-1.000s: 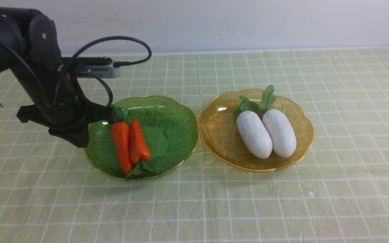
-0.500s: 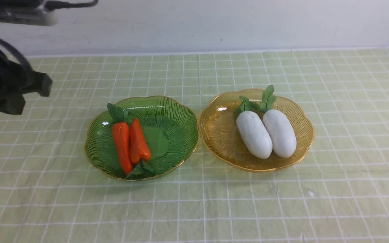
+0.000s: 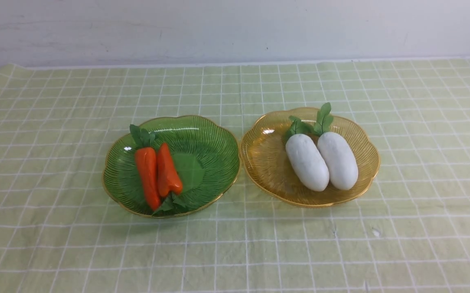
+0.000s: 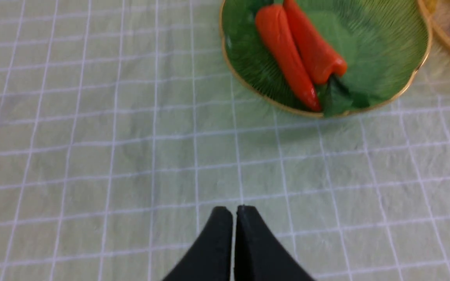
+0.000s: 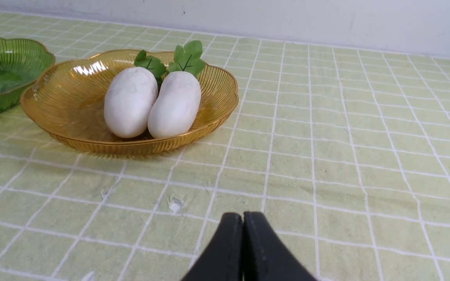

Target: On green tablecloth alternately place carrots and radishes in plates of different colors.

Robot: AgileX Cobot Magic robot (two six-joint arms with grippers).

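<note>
1. The green tablecloth (image 3: 56,228), pale with a white grid and slight wrinkles, is seen covering the whole table up to the pale wall (image 3: 235,28) behind.
2. The left gripper (image 4: 234,212) is recorded only in the left wrist view: its black fingers are pressed together with nothing between them, held over bare cloth, well apart from the green plate.
3. The green plate (image 3: 214,154) is found left of centre on the cloth. Both carrots (image 3: 157,173) lie in it side by side and touching. The left one points its leaf tuft toward the wall; the right one is turned the opposite way, its leaves at the near rim.
4. The amber plate (image 3: 263,162) is set just beside the green one, rims nearly meeting; whether they touch cannot be told.
5. Both radishes (image 3: 322,160) lie in the amber plate, side by side and touching, leaves toward the wall.
6. The right gripper (image 5: 243,218) is recorded only in the right wrist view: fingers clenched, empty, over bare cloth nearer than the amber plate.
</note>
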